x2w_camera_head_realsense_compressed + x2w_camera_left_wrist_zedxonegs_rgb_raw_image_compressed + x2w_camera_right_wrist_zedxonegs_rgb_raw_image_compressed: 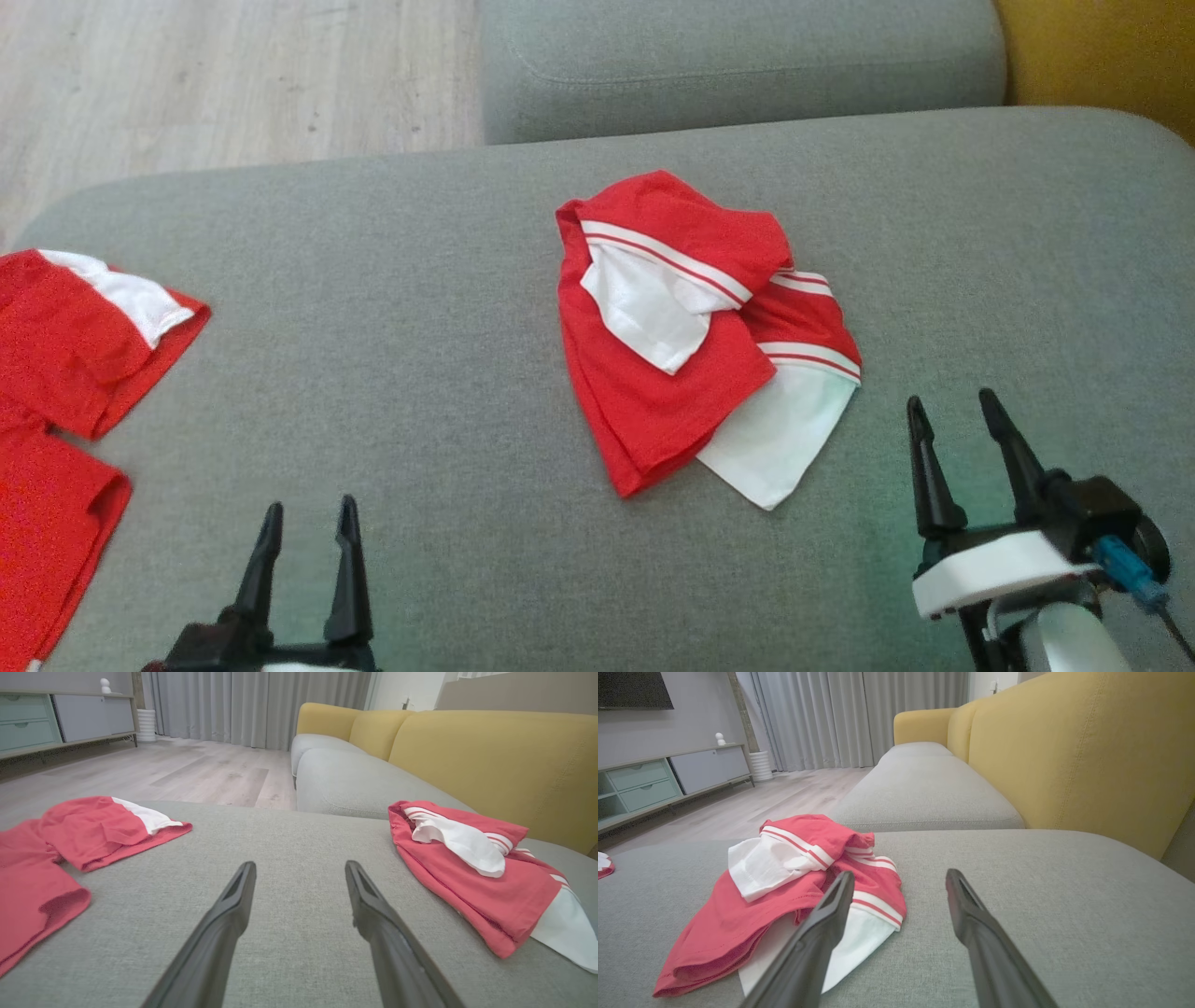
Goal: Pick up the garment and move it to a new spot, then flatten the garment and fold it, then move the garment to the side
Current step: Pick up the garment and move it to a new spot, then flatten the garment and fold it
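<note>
the crumpled garment (653,411) lies at ten o'clock from the right gripper (951,399) (the nearer arm), jaws wide and empty.

A grey woven-fabric sofa seat (373,392) spreads wide, backed by mustard-yellow upholstered cushions (1087,756). Beyond it lies a pale wood-plank floor (187,770), ending at long grey pleated curtains (822,718). A low sideboard with pale green drawers (668,779) stands against the grey wall (691,718), under a dark flat screen (633,689).
</note>
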You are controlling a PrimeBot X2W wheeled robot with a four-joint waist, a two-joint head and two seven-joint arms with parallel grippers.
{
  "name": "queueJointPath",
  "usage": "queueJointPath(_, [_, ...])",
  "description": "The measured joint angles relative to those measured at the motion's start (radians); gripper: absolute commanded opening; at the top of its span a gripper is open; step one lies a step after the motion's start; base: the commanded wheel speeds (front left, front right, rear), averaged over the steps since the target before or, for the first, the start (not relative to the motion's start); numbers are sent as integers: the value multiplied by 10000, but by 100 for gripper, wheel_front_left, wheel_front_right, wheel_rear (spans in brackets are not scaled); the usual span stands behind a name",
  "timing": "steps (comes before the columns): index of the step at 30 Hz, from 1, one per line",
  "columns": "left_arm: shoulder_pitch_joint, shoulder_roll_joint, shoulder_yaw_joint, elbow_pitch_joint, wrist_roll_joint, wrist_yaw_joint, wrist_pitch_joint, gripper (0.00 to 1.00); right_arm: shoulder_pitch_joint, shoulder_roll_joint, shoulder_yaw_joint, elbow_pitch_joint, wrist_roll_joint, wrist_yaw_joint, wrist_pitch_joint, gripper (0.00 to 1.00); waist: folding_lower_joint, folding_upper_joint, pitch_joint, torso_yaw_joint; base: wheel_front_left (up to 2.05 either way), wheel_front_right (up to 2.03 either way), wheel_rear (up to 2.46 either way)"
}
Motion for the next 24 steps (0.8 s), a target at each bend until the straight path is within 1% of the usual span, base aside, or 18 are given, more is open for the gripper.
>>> queueJointPath(4, [104,-257,598,-38,359,-322,0,100,140,71,-69,127,0,0,0,100,-1,0,-131,115,0,0,0])
queueJointPath(9, [144,-422,926,-27,625,-633,0,100,199,86,-81,309,0,0,0,100,0,0,-200,167,0,0,0])
queueJointPath(15, [143,-539,1225,-4,765,-842,0,100,198,113,-75,393,0,0,0,100,0,0,-184,150,0,0,0])
queueJointPath(24, [128,-568,1390,48,863,-982,0,100,185,130,10,451,2,0,0,100,0,0,-110,118,0,0,0])
